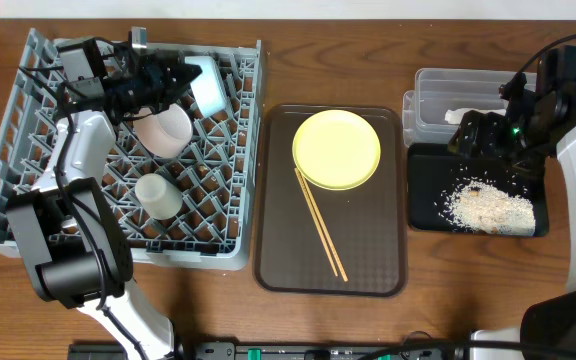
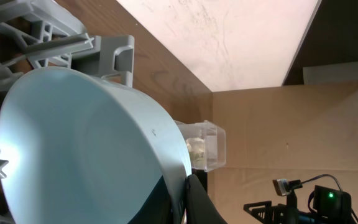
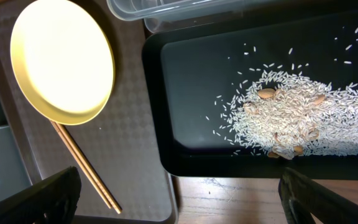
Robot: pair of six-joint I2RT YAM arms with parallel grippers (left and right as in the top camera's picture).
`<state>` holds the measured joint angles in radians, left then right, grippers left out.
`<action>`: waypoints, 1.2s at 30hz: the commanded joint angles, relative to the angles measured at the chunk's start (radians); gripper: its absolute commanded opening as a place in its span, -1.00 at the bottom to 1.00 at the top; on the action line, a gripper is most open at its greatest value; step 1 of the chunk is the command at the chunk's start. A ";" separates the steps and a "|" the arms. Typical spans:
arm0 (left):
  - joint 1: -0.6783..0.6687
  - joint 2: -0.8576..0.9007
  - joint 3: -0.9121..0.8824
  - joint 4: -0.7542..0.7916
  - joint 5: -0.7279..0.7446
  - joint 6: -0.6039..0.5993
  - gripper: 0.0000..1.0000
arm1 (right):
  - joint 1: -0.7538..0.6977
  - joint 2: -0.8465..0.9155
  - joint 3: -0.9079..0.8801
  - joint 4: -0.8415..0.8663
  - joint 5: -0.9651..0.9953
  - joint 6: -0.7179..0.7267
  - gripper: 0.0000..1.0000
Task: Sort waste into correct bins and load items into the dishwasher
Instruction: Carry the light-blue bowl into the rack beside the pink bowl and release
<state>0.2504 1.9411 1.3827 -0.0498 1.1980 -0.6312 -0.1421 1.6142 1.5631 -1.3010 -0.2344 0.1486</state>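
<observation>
Overhead, left pincer (image 1: 173, 78) clamps the light blue bowl (image 1: 206, 86) (inside the dish rack (image 1: 0, 170)); right pincer (image 1: 476, 132) gapes.

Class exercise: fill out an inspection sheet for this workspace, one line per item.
Surface: wooden table, brown serving tray on it.
Job's things: yellow plate, chopsticks on serving tray; white bowl, cup in dish rack; rice scraps in black tray; napkin in clear tub.
Clutter: nothing seen.
Tools: left tool shut on light blue bowl at rack; right tool open near black tray.
Cables: black cable over right arm.
Surroundings: cardboard panel beyond table.
</observation>
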 commanded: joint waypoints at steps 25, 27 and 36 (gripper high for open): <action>0.087 0.020 -0.014 -0.143 -0.038 0.129 0.64 | -0.008 -0.024 0.011 -0.001 0.002 -0.008 0.98; 0.087 0.003 -0.003 -0.142 -0.039 0.130 0.69 | -0.008 -0.024 0.011 -0.001 0.002 -0.008 0.98; 0.087 -0.171 0.003 -0.122 -0.225 0.134 0.74 | -0.008 -0.024 0.011 -0.001 0.002 -0.008 0.98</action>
<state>0.3313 1.8702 1.3682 -0.1734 1.0794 -0.5190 -0.1421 1.6142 1.5631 -1.3018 -0.2344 0.1486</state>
